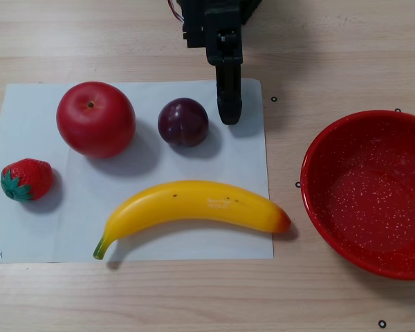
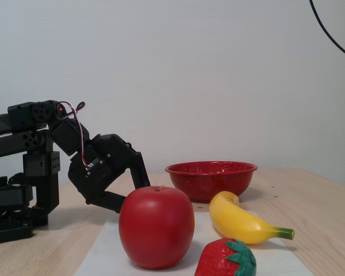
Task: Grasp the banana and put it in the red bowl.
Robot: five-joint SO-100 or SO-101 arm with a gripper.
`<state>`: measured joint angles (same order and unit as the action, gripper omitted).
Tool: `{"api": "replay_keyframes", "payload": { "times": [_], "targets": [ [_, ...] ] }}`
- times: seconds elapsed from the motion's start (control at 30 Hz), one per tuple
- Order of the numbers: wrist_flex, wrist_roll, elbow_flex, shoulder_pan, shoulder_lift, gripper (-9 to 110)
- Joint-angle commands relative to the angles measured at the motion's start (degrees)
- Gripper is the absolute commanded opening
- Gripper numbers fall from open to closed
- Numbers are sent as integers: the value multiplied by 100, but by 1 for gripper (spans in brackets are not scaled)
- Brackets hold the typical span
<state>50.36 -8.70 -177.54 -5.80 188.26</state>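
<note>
Wood table (image 1: 346,41): banana (image 1: 194,207) overhangs paper (image 1: 34,228) (near red bowl (image 1: 318,200)).

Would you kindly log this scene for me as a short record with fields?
banana: lying on the white sheet, untouched
red bowl: empty, on the table beside the sheet
end effector: near the plum, holding nothing; open or shut unclear
other fruit: apple, strawberry
task status: not started

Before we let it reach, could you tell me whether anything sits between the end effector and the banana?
Nothing visible does. In the other view the end effector hangs beside the plum, with only bare white paper between it and the banana.
</note>
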Motion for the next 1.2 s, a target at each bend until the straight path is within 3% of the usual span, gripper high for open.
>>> {"api": "replay_keyframes", "payload": {
  "times": [0.0,1.03,1.17],
  "targets": [
    [97,132,-26,-53,-62,0],
    [70,246,9,-53,-105,0],
    [510,211,422,-88,-325,0]
  ]
}}
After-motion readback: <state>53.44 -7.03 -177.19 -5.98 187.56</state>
